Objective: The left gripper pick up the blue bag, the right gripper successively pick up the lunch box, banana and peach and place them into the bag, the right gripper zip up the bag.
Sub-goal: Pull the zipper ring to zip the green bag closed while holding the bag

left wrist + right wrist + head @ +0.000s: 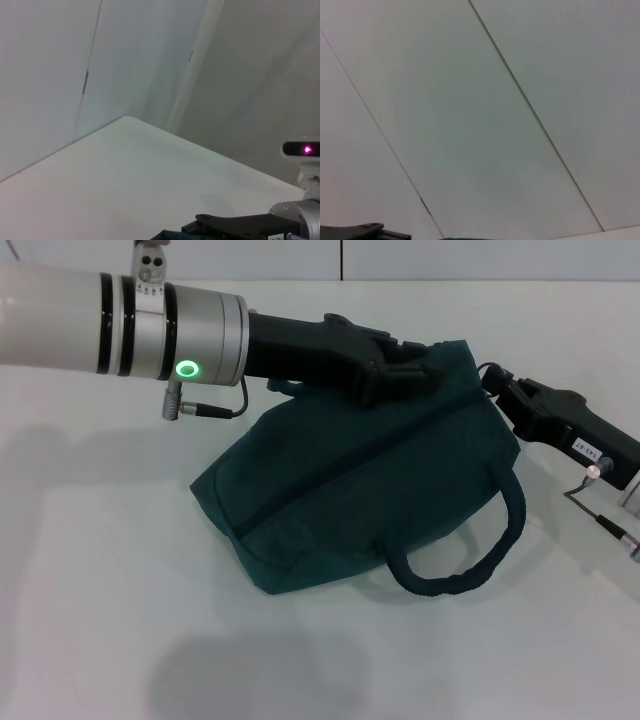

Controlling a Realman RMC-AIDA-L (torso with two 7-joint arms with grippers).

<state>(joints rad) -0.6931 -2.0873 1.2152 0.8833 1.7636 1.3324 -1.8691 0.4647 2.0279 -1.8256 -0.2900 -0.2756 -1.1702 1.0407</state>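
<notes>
The blue bag (370,495) lies on the white table (100,570), its top seam running diagonally and one loop handle (470,560) hanging toward the front. My left gripper (398,372) reaches in from the left and is closing on the bag's raised top edge. My right gripper (492,388) sits against the bag's upper right corner, its fingertips visible beside the fabric. The left wrist view shows a sliver of the bag (169,236) and the right gripper's black body (235,226). The lunch box, banana and peach are out of view.
The white table surface (125,180) spreads around the bag, with pale wall panels (480,100) behind it. A cable (215,408) hangs from my left wrist, and another cable (610,525) trails from the right arm.
</notes>
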